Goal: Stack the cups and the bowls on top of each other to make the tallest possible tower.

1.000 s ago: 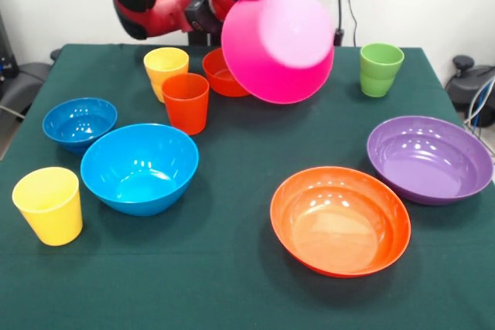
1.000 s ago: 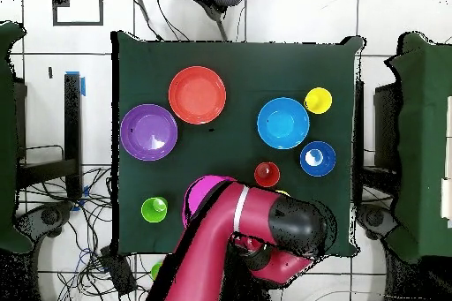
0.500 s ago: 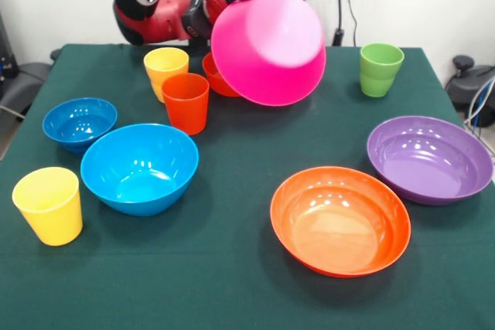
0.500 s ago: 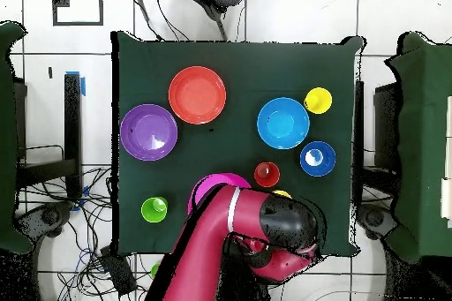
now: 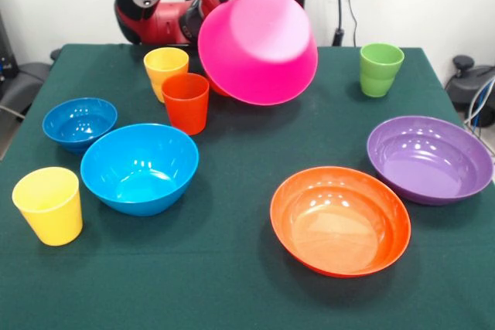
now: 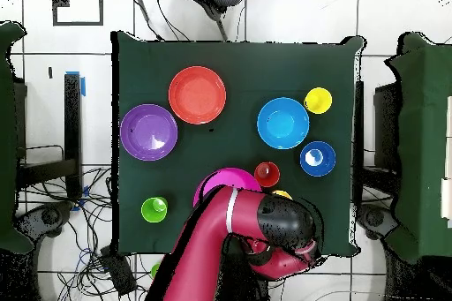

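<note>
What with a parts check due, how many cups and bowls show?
Cups: 4 (near yellow cup, far yellow cup, orange-red cup, green cup)
Bowls: 6 (pink bowl, medium blue bowl, small blue bowl, orange bowl, purple bowl, small orange bowl)
Total: 10

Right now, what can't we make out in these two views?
- End effector: partly hidden behind the raised pink bowl in the front view and under the arm in the overhead view; open or shut unknown.
- Small orange bowl: mostly hidden behind the pink bowl in front, under the arm overhead.
- Far yellow cup: overhead, only a sliver shows beside the arm.
</note>
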{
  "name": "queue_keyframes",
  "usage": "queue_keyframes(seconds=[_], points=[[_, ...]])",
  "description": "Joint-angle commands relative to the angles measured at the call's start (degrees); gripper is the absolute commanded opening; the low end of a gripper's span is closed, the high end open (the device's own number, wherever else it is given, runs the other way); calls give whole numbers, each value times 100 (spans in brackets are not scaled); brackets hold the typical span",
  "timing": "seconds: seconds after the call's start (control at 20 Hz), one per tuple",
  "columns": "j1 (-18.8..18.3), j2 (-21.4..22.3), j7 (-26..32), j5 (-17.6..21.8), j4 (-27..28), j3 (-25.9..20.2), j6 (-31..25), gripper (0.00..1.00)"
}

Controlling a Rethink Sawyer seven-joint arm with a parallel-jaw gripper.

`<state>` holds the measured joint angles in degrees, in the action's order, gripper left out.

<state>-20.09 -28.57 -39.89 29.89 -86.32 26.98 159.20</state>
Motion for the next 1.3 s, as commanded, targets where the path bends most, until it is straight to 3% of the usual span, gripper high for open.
queue_keyframes(seconds=[0.05, 0.65, 1.3], points=[[162, -4, 249, -874, 413, -469, 313, 0], [678, -329, 263, -1878, 534, -323, 356, 0], [842, -338, -247, -2260, 329, -283, 482, 0]])
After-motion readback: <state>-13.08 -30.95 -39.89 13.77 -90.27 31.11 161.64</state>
